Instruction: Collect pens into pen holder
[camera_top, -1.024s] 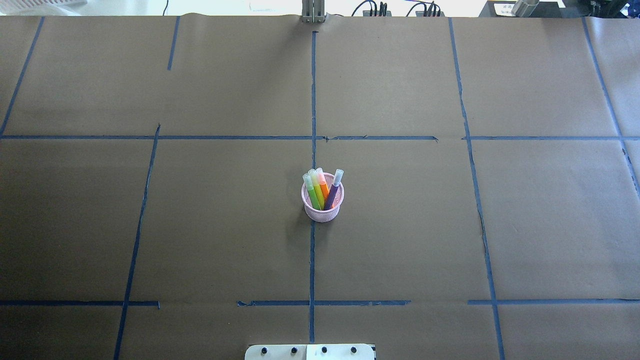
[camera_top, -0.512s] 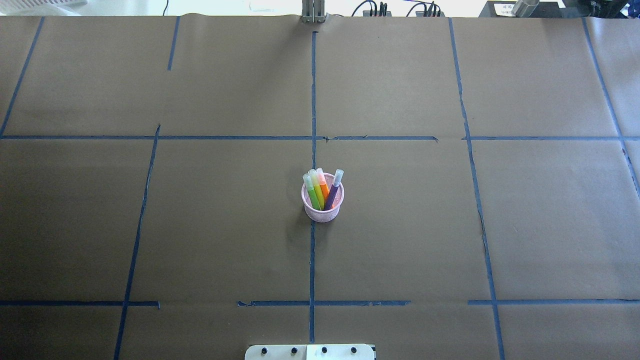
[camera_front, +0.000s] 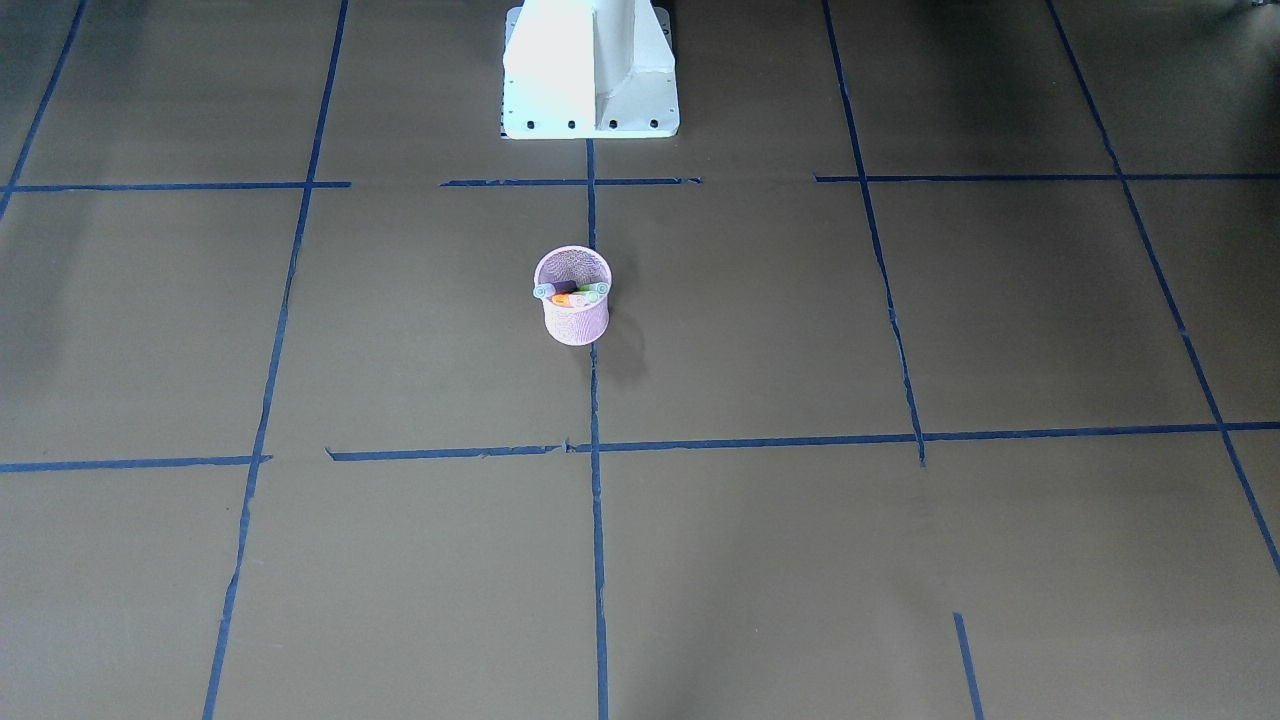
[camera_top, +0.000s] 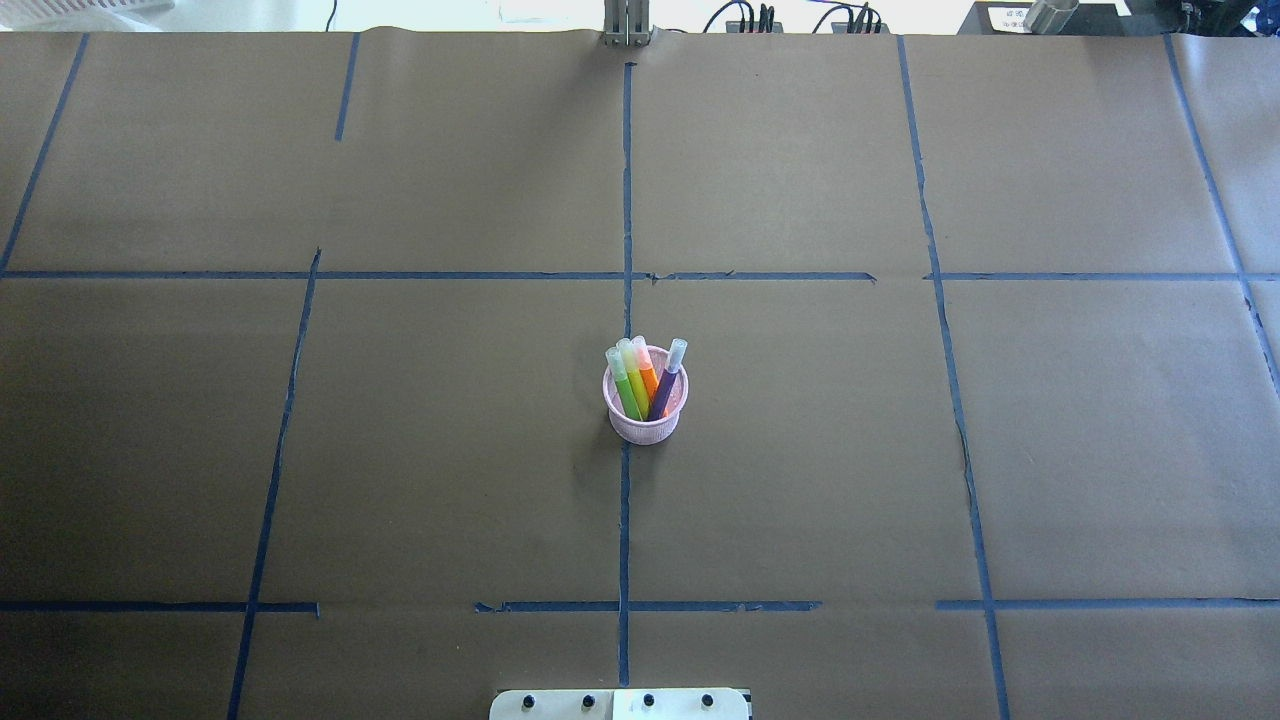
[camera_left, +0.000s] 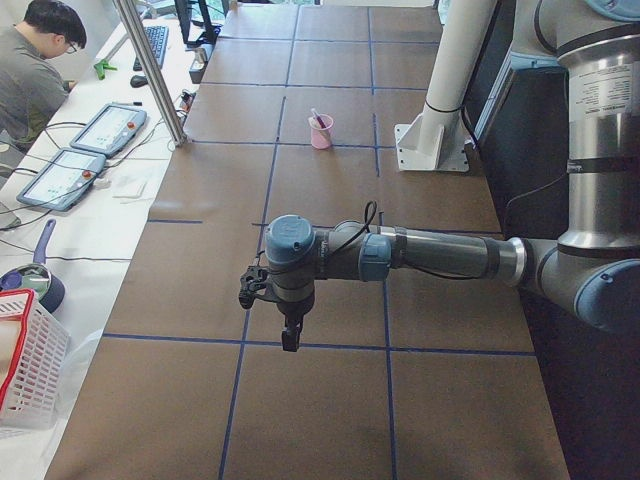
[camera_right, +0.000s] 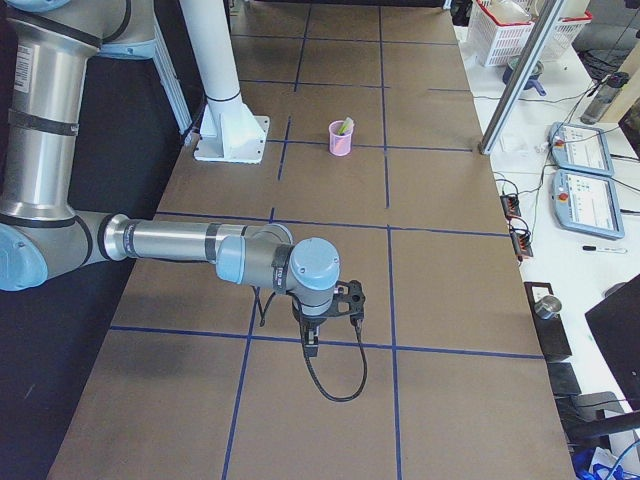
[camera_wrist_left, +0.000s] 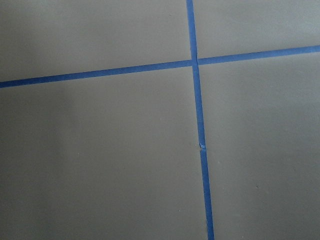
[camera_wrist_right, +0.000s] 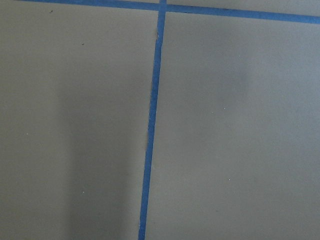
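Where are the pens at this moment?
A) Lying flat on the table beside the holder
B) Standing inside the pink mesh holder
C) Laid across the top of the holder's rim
B: the pens stand bunched inside the pen holder, their pale caps poking above its rim.

Pens (camera_top: 640, 385) in pen holder (camera_top: 645, 428) at centre of table (camera_top: 400, 450), ahead of robot base (camera_top: 620, 704)

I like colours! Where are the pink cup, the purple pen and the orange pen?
pink cup (camera_top: 645, 428), overhead view, mesh wall.
purple pen (camera_top: 665, 392), overhead view, dark barrel.
orange pen (camera_top: 649, 380), overhead view, barrel.
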